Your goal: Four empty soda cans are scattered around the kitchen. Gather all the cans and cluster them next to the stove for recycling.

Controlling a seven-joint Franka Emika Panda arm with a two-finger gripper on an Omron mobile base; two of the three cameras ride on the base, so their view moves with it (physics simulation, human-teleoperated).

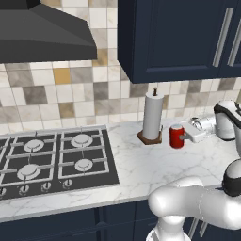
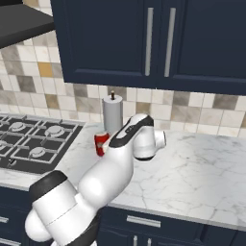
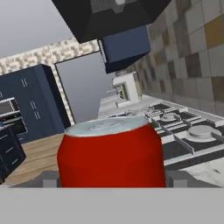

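A red soda can (image 1: 176, 136) with a silver top stands upright over the white marble counter, just right of the paper towel roll and well right of the stove (image 1: 56, 160). My gripper (image 1: 182, 136) reaches in from the right, level with the can, one finger on each side of it. In the hand view the soda can (image 3: 111, 153) fills the space between the fingertips (image 3: 49, 178), with the stove (image 3: 183, 135) beyond it. From the right base view the can (image 2: 100, 143) peeks out behind my forearm, near the stove (image 2: 33, 141). I cannot tell whether its base touches the counter.
A tall white paper towel roll (image 1: 152, 115) on a dark base stands close to the can's left. Navy upper cabinets (image 1: 179, 37) hang over the counter (image 1: 141, 169), and a dark range hood (image 1: 42, 33) hangs over the stove. The backsplash is right behind.
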